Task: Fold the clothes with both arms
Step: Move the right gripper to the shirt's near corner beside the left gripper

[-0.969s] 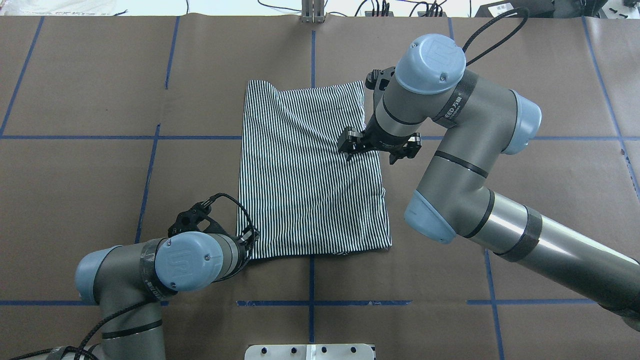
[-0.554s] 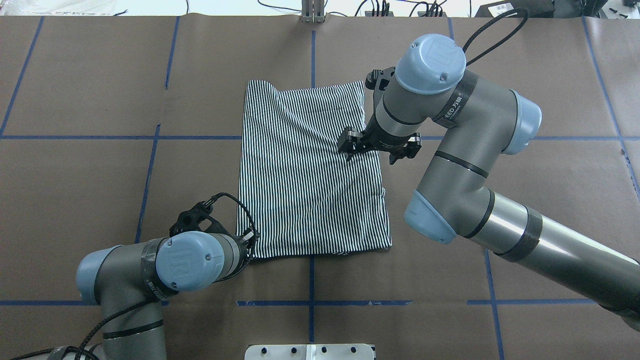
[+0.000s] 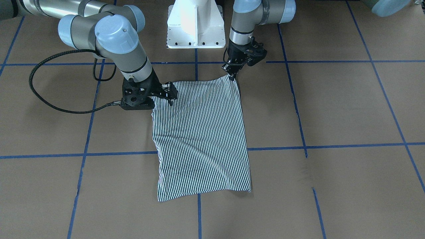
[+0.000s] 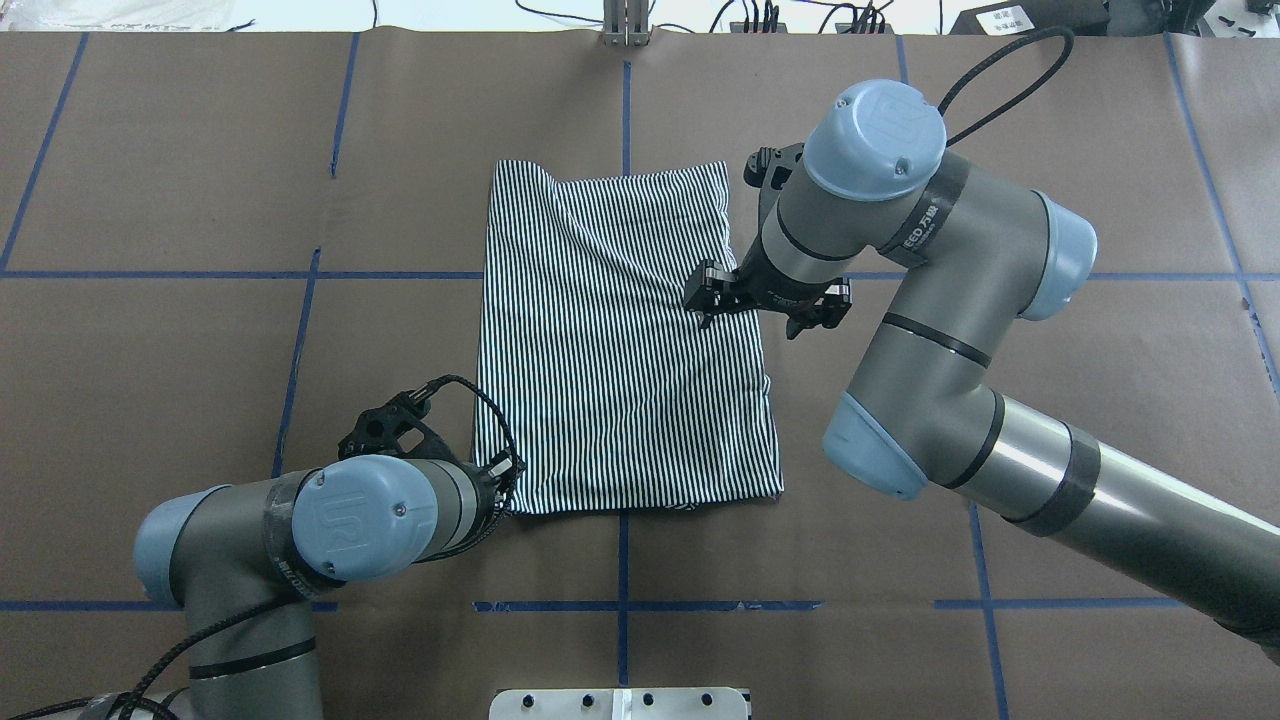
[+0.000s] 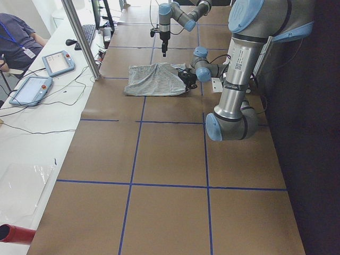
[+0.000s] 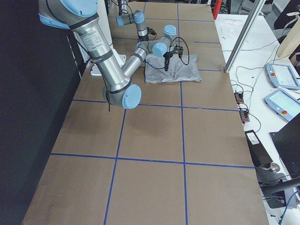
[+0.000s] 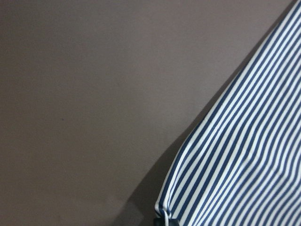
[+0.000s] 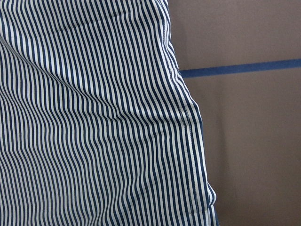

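Observation:
The striped clothes (image 4: 620,340) lie on the brown table as one folded rectangle with diagonal wrinkles, also in the front view as the same shirt (image 3: 199,139). My left gripper (image 3: 232,74) sits low at the shirt's near-left corner and is shut on that corner. The left wrist view shows the pinched cloth (image 7: 244,155) running down to a fingertip at the bottom edge. My right gripper (image 3: 170,98) hangs just above the shirt's right edge, about halfway along it, open and holding nothing. Its wrist view shows the striped cloth and the table beside it. The collar and buttons are hidden.
Blue tape lines (image 4: 622,606) divide the brown table cover. The white pedestal base (image 3: 195,23) stands behind the shirt's near edge. A metal post (image 5: 79,37) and tablets (image 5: 32,87) stand on the side bench, where a person (image 5: 16,37) sits.
The right arm has barely moved. The left arm has drawn back a little at the corner. The shirt lies as before.

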